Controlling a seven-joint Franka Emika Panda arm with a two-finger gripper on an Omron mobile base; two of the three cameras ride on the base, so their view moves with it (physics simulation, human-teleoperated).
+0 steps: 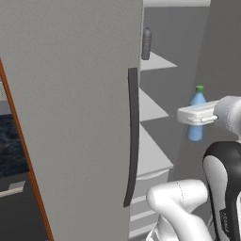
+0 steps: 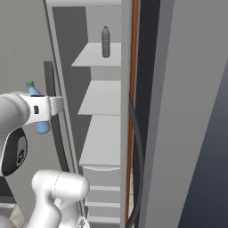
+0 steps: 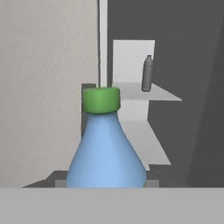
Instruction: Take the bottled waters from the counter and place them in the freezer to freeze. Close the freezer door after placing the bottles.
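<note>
My gripper (image 1: 190, 117) is shut on the pale blue bottled water (image 1: 195, 133), which has a green cap and stands upright in the grip. It hangs in front of the open freezer (image 1: 155, 155), level with the middle shelves and apart from them. From the right base the same bottle (image 2: 42, 127) shows behind the white hand (image 2: 46, 107). In the hand view the bottle (image 3: 105, 153) rises close in front of the camera. The grey-clear bottle (image 1: 146, 43) (image 2: 105, 41) (image 3: 148, 74) stands on the top shelf. The freezer door (image 2: 187, 111) stands swung open on the right.
The left-hand grey door panel (image 1: 70, 117) is closed, its dark bar handle (image 1: 133, 136) beside the opening. White shelves (image 2: 104, 95) and lower drawers (image 2: 104, 196) are in the compartment. A strip of black counter (image 1: 9, 146) shows at far left behind a brown edge.
</note>
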